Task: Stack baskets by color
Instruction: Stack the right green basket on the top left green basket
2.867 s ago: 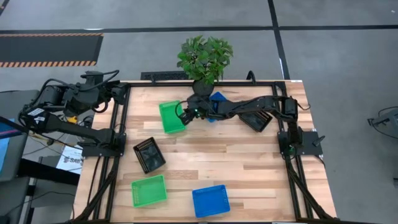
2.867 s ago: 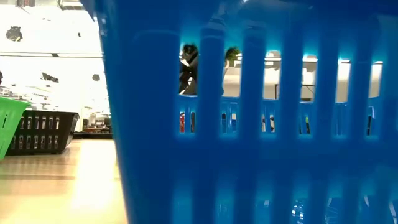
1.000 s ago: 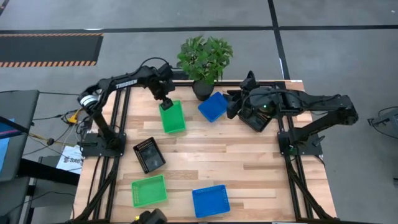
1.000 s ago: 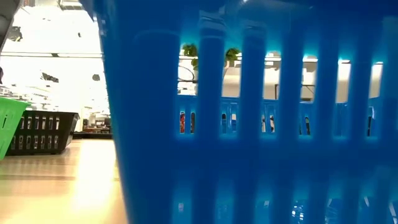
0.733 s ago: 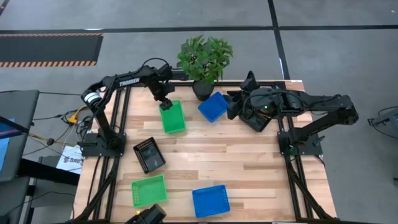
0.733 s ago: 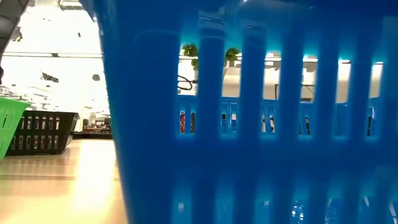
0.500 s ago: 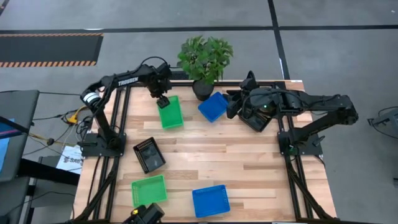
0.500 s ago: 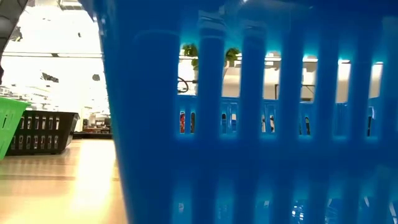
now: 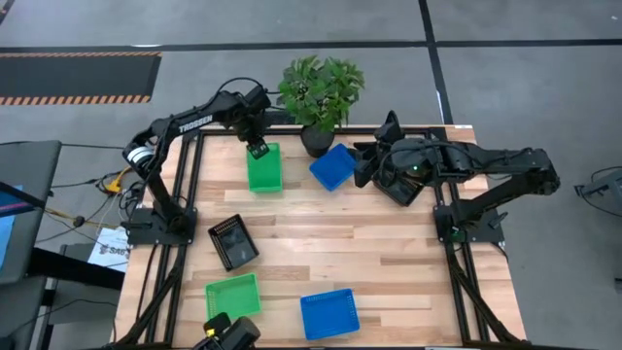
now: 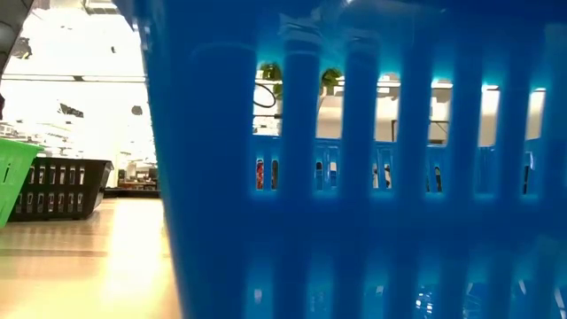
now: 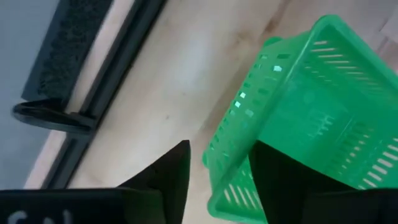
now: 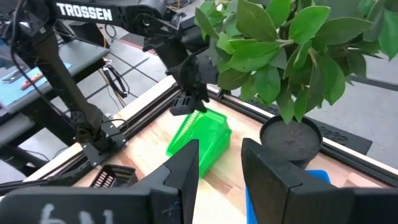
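Near edge of the wooden worktop (image 9: pixel 389 262): a blue mesh plastic basket (image 9: pixel 328 313) and a green mesh plastic basket (image 9: pixel 232 297); a black mesh basket (image 9: pixel 233 241) sits farther in. At the far edge my left gripper (image 9: pixel 258 149) is closing on one end wall of another green basket (image 9: pixel 264 170), tilted, one finger inside. Right gripper (image 9: pixel 362 163) hovers beside the potted plant (image 9: pixel 321 92), fingers narrowly apart, nothing between them.

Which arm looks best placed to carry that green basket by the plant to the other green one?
Left: the left gripper is already closing on the green basket's rim, while the right gripper waits beside the blue basket.
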### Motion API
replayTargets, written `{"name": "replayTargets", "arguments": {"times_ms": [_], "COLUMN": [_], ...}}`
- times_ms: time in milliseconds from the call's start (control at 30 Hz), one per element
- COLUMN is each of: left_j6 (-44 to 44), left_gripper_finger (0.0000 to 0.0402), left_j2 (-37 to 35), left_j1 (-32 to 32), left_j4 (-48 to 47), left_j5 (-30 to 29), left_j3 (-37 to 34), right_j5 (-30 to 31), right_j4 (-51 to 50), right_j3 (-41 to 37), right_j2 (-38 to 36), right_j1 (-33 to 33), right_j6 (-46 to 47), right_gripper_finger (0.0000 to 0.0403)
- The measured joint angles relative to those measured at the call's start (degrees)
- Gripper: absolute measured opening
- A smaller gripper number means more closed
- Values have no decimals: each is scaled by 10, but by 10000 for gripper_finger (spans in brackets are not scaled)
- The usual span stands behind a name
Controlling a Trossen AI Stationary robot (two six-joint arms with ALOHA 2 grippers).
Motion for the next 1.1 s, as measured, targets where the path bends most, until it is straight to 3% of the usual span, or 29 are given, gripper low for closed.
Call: {"name": "replayTargets", "arguments": {"times_ms": [300,533,733,1100], "left_j6": [27,38,39,-23], "left_gripper_finger": [99,9,3,1], "left_j2": [4,4,4,4], "left_j1": [-8,-8,-8,18], "left_j4": [11,10,0,-25], "left_j5": [-2,-4,0,84], "left_j3": [1,1,0,0], "right_j5": [-1,-1,-1,-1], "right_j4": [-5,-6,-9,-9], "right_j3": [0,0,0,0], "right_j2": [0,0,0,0], "right_j1": [7,6,6,6], "right_j6": [0,-2,-2,-2], "right_gripper_finger": [141,141,141,141]}}
